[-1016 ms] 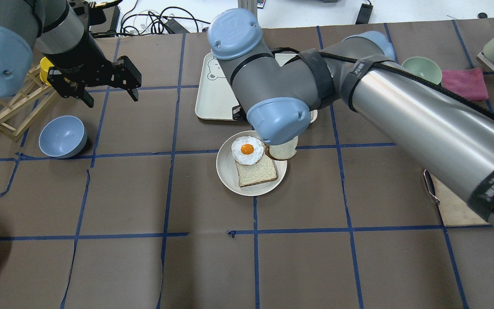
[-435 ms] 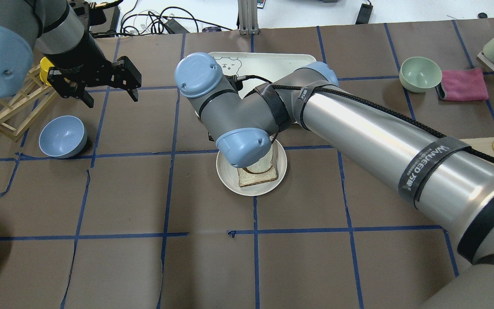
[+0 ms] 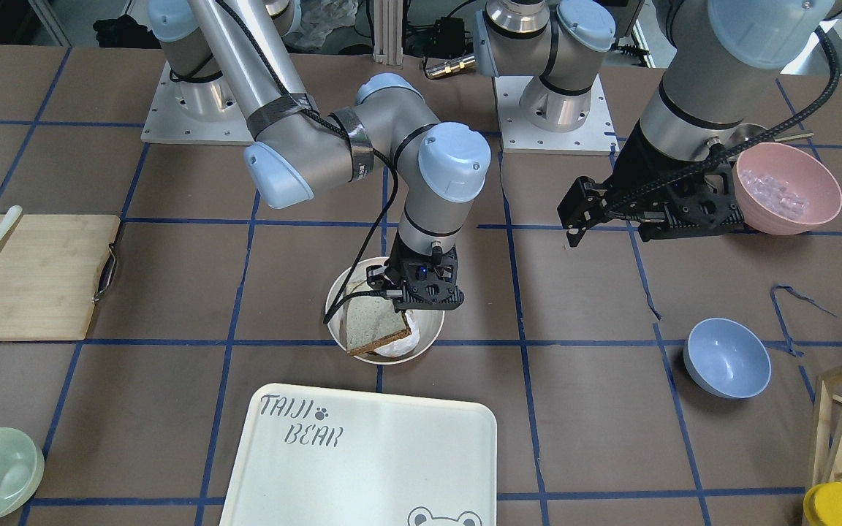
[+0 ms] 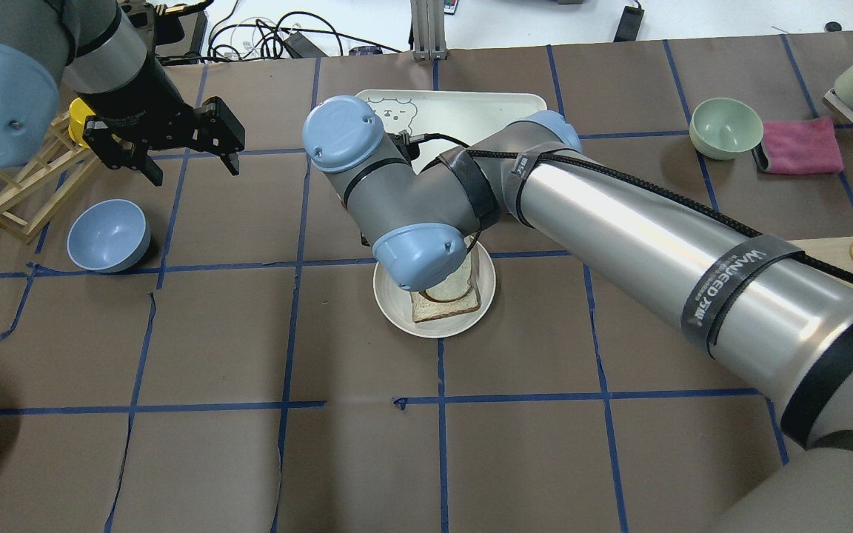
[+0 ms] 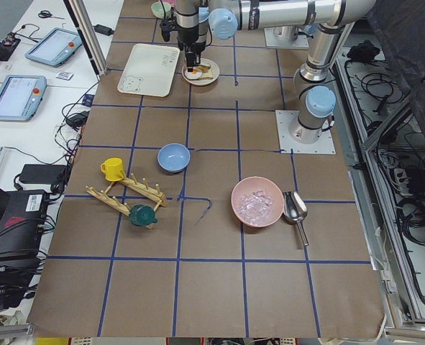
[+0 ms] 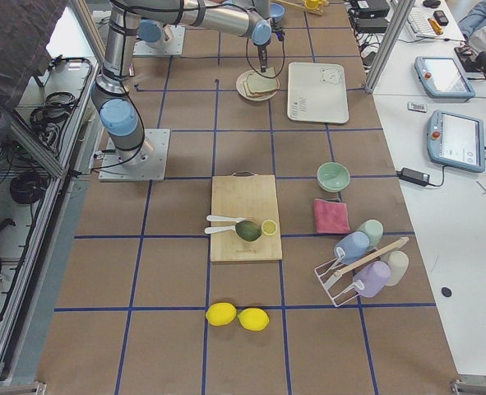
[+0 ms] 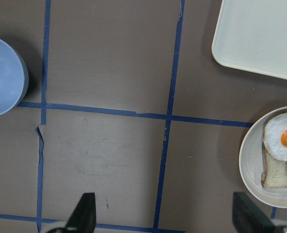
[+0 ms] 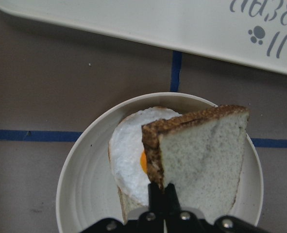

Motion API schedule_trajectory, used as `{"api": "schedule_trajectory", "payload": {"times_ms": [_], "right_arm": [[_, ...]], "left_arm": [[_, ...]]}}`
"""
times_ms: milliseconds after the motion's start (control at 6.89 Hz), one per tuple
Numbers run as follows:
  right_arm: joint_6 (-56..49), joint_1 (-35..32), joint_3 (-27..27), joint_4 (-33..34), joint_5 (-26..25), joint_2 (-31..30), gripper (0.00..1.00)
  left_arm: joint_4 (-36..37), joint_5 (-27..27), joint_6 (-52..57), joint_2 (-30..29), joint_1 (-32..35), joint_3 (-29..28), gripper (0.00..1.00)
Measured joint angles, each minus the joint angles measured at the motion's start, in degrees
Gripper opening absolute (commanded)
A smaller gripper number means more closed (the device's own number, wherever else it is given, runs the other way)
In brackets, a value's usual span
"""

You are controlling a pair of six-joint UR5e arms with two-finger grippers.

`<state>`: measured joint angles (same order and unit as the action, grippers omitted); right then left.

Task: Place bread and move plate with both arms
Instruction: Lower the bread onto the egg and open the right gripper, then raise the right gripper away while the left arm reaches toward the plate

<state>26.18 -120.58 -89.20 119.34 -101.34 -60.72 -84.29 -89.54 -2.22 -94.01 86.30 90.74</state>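
Observation:
My right gripper (image 8: 162,193) is shut on one edge of the bread (image 8: 206,155), a pale slice with a dark crust. It holds the slice tilted over the round cream plate (image 8: 80,179), partly covering the fried egg (image 8: 126,150) on a tanner slice. In the front-facing view the gripper (image 3: 403,310) hangs over the plate (image 3: 430,337) with the bread (image 3: 371,325) slanting down. In the overhead view the wrist hides most of the bread (image 4: 463,285). My left gripper (image 4: 191,169) is open and empty, hovering far to the plate's left.
The "TAIJI BEAR" tray (image 4: 463,111) lies just beyond the plate. A blue bowl (image 4: 108,235) and wooden rack (image 4: 12,185) sit under my left arm. A green bowl (image 4: 726,127), pink cloth (image 4: 800,146), pink bowl (image 3: 786,186) and cutting board (image 3: 26,277) stand farther off.
My right arm has swung left, carrying the bread from beside the plate's far right rim to over the egg slice. The left arm has not moved.

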Motion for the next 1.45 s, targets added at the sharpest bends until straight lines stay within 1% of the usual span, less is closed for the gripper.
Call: {"api": "schedule_trajectory", "payload": {"times_ms": [145,290,581,726,871,1016,1306,1452], "right_arm": [[0.3,-0.1,-0.8,0.8,0.4,0.1,0.57],[0.2,-0.2,-1.8,1.3,0.5,-0.1,1.0],[-0.5,-0.1,-2.6,2.9,0.5,-0.7,1.0],[-1.0,0.3,-2.4,2.9,0.6,-1.7,1.0],[-2.9,2.0,-1.8,1.4,0.5,-4.0,1.0],[-6.8,5.6,-0.7,-3.0,1.0,-6.8,1.0],[-15.1,15.4,3.3,-18.4,5.7,-13.6,1.0],[-19.5,20.0,5.0,-25.7,7.2,-17.3,1.0]], "left_arm": [[0.0,0.0,0.0,-0.1,0.0,0.0,1.0],[0.0,0.0,0.0,-0.2,0.0,0.0,1.0],[0.1,0.0,0.0,-0.3,-0.3,0.0,1.0],[0.3,0.1,0.0,-0.4,-0.5,-0.1,1.0],[0.3,0.0,-0.1,-0.4,-0.8,-0.1,1.0],[0.2,0.0,-0.1,-0.6,-0.9,-0.1,1.0],[0.1,0.0,-0.6,-1.4,-0.9,0.3,1.0],[0.6,0.3,-1.0,-2.2,-0.7,1.4,1.0]]}}
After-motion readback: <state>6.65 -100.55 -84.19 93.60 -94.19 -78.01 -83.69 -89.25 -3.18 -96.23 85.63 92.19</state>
